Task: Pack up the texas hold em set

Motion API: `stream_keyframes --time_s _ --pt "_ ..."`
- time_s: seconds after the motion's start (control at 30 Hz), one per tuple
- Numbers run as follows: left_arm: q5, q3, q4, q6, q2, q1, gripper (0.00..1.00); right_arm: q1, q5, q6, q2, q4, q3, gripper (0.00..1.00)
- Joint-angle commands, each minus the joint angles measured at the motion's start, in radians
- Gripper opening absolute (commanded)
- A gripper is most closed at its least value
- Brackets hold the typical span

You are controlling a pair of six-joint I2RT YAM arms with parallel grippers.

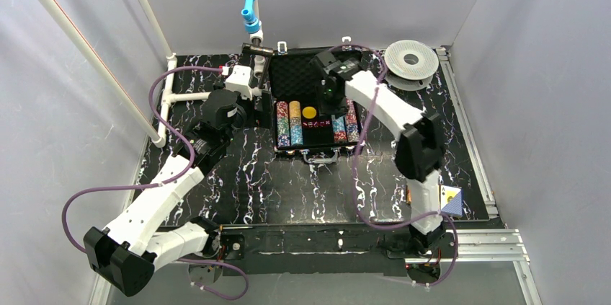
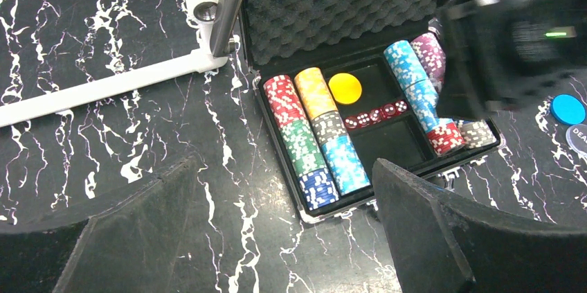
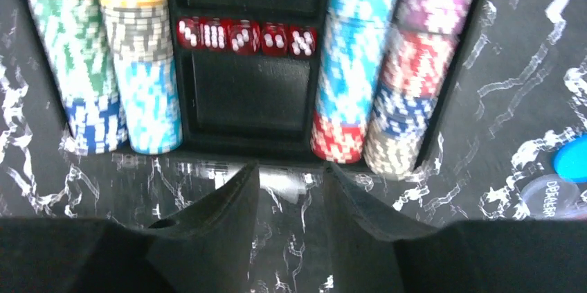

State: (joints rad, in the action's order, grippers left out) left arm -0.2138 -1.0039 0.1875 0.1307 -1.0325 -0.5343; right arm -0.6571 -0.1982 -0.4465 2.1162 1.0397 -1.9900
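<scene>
While briefcase (image 1: 295, 78) sits open mid-bench, packing looks unfinished. Nearest, right of briefcase by right arm base: likely card deck (image 1: 452, 200). Right gripper (image 3: 291, 175) over briefcase front rim, jaws narrowly apart, empty. Left gripper (image 2: 284, 165) left of briefcase, spread wide, empty. Blue disc (image 3: 573, 158) and button (image 3: 547, 192) reading "DEALER" lie just right of briefcase. Pinch by rims, lower flat into bare middle tray on near side of red dice (image 3: 246, 35). No other writing legible.

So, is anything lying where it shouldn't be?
Yes. A blue disc and a white dealer button lie on the table beside the case, not inside it, while the yellow disc sits inside.
</scene>
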Motion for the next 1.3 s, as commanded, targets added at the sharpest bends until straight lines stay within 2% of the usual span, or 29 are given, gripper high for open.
stream_keyframes --time_s 0.0,0.23,0.4,0.47,0.53,0.6,0.67,0.73,1.07,1.27 --pt "0.0 -0.029 0.004 -0.005 0.023 -0.004 1.0 -0.005 -0.038 -0.033 -0.298 -0.02 0.197 0.49" --pt "0.009 -0.03 0.003 -0.002 0.019 -0.004 0.99 -0.006 -0.11 -0.077 -0.715 -0.078 0.65 0.54" --pt "0.017 -0.031 0.004 0.004 0.018 -0.004 1.0 0.024 -0.133 -0.172 -0.994 -0.104 0.887 0.58" --pt "0.021 -0.031 0.004 0.007 0.013 -0.004 0.99 0.087 -0.12 -0.22 -1.072 -0.101 0.954 0.6" --pt "0.025 -0.032 0.004 0.009 0.011 -0.004 1.0 0.239 -0.055 -0.239 -1.133 -0.111 1.025 0.62" --pt "0.026 -0.033 0.004 0.01 0.011 -0.004 0.99 0.416 0.074 -0.224 -1.17 -0.143 1.086 0.68" --pt "0.025 -0.032 0.004 0.01 0.012 -0.004 0.99 0.536 0.138 -0.199 -1.17 -0.171 1.115 0.72" --pt "0.026 -0.032 0.004 0.01 0.016 -0.004 1.0 0.583 0.123 -0.197 -1.142 -0.19 1.117 0.79" --pt "0.013 -0.029 0.003 0.005 0.035 -0.004 1.0 0.626 0.039 -0.165 -0.776 -0.206 0.96 0.85" --pt "0.02 -0.032 0.003 0.005 0.036 -0.005 1.0 0.63 0.051 -0.126 -0.662 -0.258 0.904 0.84"
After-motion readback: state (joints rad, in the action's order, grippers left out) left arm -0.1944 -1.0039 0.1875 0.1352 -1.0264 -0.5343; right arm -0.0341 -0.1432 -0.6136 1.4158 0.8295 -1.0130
